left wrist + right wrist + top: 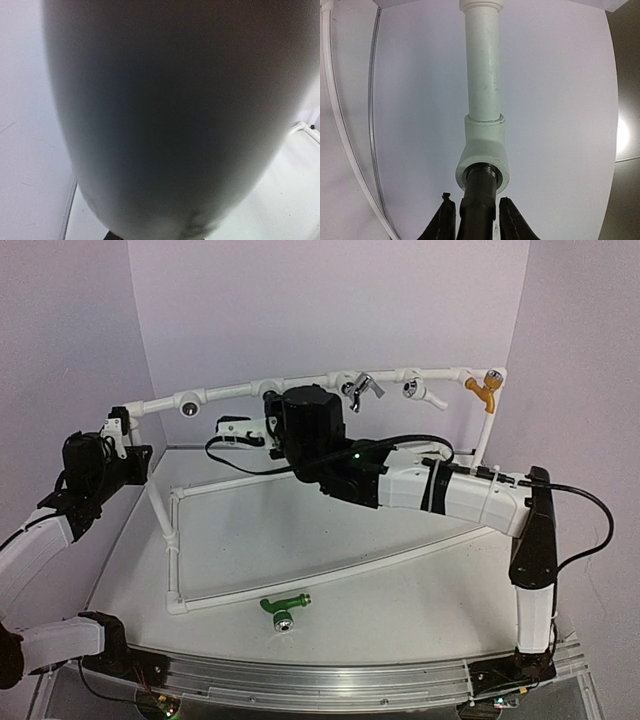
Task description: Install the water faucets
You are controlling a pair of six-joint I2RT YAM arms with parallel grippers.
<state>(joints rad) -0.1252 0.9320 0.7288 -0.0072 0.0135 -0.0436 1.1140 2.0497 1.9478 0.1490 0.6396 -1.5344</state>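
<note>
Green faucet (283, 604) lay loose on the desk (400, 590), just in front of the white pipe frame's (173, 550) near bar, silver threaded end towards the arm bases. No end effector near it.

Left end effector (118, 430) sat up by the left end of the back rail (230, 393). Left wrist cam was filled by a blurred grey mass, so I couldn't tell whether it was open or closed.

Right arm reached across to the rail's middle. Right end effector (477, 220) was open around the dark faucet (479, 200), one finger on each side with a gap between. The faucet's threaded end sat in the mouth of a white fitting (482, 150) on the rail pipe (482, 65); I couldn't tell how deep.

Further right along the rail: chrome tap (360, 388), white tap (420, 390), orange tap (483, 388), all mounted. One fitting (187, 407) left of the arm had an open socket.
</note>
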